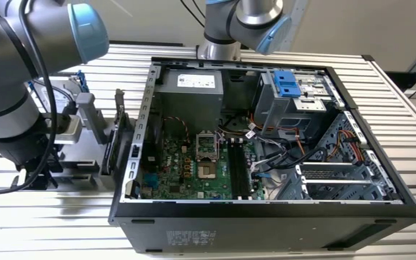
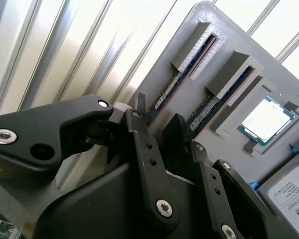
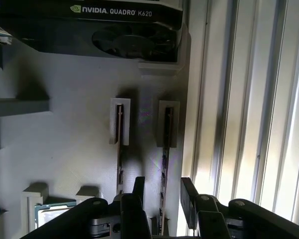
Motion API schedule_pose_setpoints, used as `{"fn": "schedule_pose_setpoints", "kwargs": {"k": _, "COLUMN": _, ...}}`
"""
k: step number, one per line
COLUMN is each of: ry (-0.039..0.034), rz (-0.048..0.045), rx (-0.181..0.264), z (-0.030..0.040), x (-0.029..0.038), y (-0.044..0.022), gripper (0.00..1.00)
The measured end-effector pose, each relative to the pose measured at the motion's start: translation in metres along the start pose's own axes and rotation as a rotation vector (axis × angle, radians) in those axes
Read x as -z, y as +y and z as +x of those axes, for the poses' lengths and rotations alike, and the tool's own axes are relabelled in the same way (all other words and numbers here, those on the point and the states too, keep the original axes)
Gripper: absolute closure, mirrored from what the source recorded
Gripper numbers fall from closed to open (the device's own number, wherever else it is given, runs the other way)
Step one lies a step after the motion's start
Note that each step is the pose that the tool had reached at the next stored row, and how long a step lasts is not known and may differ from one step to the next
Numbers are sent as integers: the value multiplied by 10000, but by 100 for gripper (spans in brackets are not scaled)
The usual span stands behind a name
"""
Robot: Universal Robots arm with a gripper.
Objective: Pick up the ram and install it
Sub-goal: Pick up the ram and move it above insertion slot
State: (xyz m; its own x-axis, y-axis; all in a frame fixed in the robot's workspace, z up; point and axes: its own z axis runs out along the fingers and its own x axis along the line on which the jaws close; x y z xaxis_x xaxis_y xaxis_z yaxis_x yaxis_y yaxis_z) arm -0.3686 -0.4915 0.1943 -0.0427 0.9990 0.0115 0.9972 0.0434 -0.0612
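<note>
**What else is in the scene**

An open computer case (image 1: 266, 222) lies on the slatted metal worktop (image 1: 403, 108), its green motherboard (image 1: 186, 173) exposed. In the first wrist view a grey parts holder (image 3: 65, 149) carries a graphics card (image 3: 124, 30). In the second wrist view a processor chip (image 2: 266, 119) sits in a recess.

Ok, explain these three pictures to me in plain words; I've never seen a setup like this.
The grey and blue machine is a robot arm at a slatted metal table. The exterior view, from a camera off the arm, shows an open computer case. Both wrist views come from cameras riding on the arm, looking past its black gripper. Ahead of it is a grey holder carrying the ram, a second stick, a processor chip, a graphics card and a hard drive. The gripper is open and holds nothing; its fingers sit either side of the ram.
</note>
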Motion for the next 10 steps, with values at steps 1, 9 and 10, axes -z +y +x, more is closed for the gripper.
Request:
{"fn": "schedule_pose_setpoints", "kwargs": {"k": 1, "ry": 0, "rz": 0, "rx": 0, "z": 0, "x": -1, "y": 0, "gripper": 100}}
{"fn": "schedule_pose_setpoints", "kwargs": {"k": 9, "ry": 0, "rz": 1, "rx": 0, "z": 0, "x": -2, "y": 0, "gripper": 100}}
{"fn": "schedule_pose_setpoints", "kwargs": {"k": 10, "ry": 0, "rz": 1, "rx": 0, "z": 0, "x": -3, "y": 0, "gripper": 100}}
